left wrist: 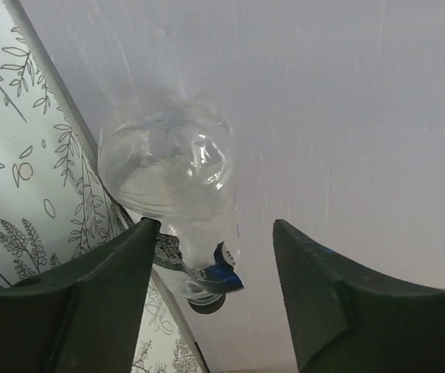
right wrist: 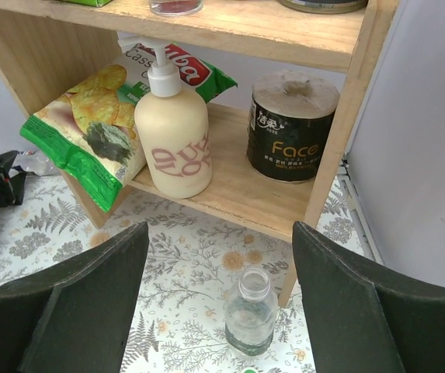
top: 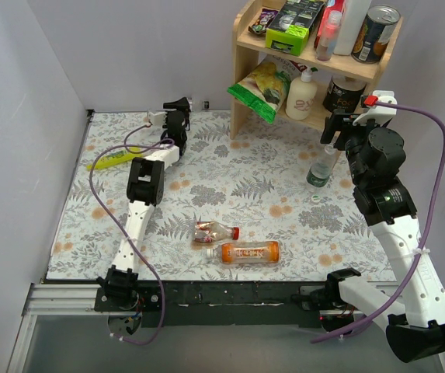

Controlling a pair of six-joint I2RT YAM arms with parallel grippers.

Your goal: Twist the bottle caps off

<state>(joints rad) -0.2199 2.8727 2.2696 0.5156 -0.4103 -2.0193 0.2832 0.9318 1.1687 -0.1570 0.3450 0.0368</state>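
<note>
Your left fingers (left wrist: pixel 106 272) stood wide apart, either side of the dark-blue-labelled bottle (left wrist: pixel 168 167) lying by the wall, not clamped on it. Your right fingers (right wrist: pixel 346 295) hung open and empty above the green-labelled bottle (right wrist: pixel 250 315), which stood upright and uncapped beside the shelf (right wrist: pixel 338 140). The reddish-labelled bottle (top: pixel 213 231) and the orange bottle (top: pixel 249 252) lay together on the bench (top: pixel 206 167).

A table spread with a fern-and-flower patterned cloth (top: pixel 230 167) stands boxed in by plain pale grey walls: left (top: pixel 20 116), back (top: pixel 129 54) and right (top: pixel 439 62). A light wooden two-tier shelf unit (top: pixel 307 57) occupies its far right corner. A metal rail (top: pixel 59 299) runs along the near edge. The light is soft and even.
</note>
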